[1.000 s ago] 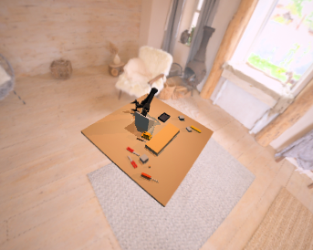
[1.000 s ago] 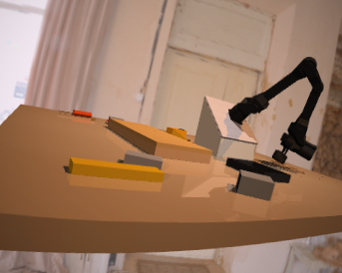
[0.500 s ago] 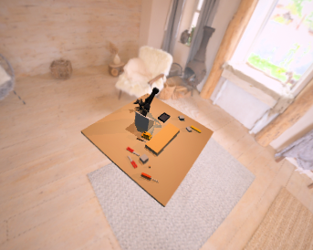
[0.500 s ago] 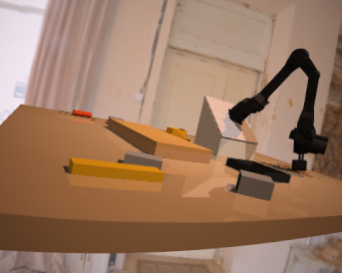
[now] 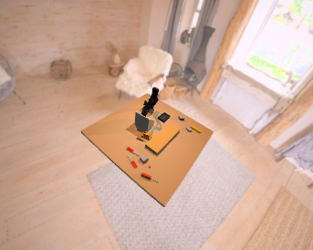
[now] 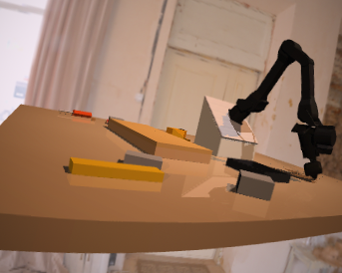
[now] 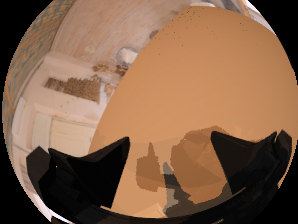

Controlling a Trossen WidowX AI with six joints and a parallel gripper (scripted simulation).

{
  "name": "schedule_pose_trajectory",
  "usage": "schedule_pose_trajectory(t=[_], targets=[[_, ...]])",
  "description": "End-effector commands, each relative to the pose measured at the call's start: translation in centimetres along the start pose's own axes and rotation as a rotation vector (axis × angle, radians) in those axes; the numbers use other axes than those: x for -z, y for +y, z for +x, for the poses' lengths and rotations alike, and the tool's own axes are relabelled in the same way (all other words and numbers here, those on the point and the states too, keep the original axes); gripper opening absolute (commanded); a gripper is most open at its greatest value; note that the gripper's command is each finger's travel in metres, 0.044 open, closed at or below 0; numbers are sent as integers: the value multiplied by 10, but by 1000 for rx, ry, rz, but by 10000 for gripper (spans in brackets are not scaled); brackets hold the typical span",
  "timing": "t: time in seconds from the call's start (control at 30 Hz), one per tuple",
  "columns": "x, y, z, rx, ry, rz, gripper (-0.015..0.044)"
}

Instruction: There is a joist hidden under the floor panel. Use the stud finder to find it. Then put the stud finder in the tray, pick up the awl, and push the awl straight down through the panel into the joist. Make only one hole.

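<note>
The floor panel (image 5: 163, 139) (image 6: 156, 137) is a thick orange-tan slab on the table. The yellow and black stud finder (image 5: 146, 135) (image 6: 176, 133) sits beside its long edge, near the grey upright board. The black tray (image 5: 164, 117) (image 6: 258, 169) lies beyond one end of the panel. Several red-handled tools lie beyond the other end, among them one with an orange-red handle (image 5: 146, 176) (image 6: 82, 114); which is the awl cannot be told. My gripper (image 7: 172, 139) is open and empty, over bare table, away from panel and tools. A joist is not visible.
A grey board (image 5: 143, 122) (image 6: 209, 131) stands tilted near the arm. A yellow bar (image 5: 195, 130) (image 6: 116, 170) and small grey blocks (image 5: 182, 119) (image 6: 255, 185) lie near the tray side. Another grey block (image 5: 144, 159) lies among the red tools.
</note>
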State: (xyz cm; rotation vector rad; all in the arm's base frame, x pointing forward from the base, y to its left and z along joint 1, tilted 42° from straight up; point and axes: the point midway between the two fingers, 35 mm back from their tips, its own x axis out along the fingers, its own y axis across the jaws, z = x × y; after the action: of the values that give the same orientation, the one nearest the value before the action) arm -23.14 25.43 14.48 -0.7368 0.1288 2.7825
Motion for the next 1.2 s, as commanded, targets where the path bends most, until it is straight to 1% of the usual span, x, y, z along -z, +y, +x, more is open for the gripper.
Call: schedule_pose_trajectory(t=[0.0,0.03,0.17,0.33,0.5,0.67,0.7,0.83,1.03,1.1,1.17], targets=[[-12,-47,-30,176,-35,19,440],[-13,-59,-40,223,-43,41,440],[-1,-71,-56,287,-16,13,440],[21,-110,-115,478,-19,158,440],[45,-135,-178,670,-31,307,440],[93,-158,-223,802,-28,567,440],[103,-161,-232,827,-30,621,440],[120,-160,-243,879,36,629,440],[171,-161,-270,942,54,853,440],[178,-165,-294,1005,9,906,440],[206,-160,-311,1043,-8,1042,440]])
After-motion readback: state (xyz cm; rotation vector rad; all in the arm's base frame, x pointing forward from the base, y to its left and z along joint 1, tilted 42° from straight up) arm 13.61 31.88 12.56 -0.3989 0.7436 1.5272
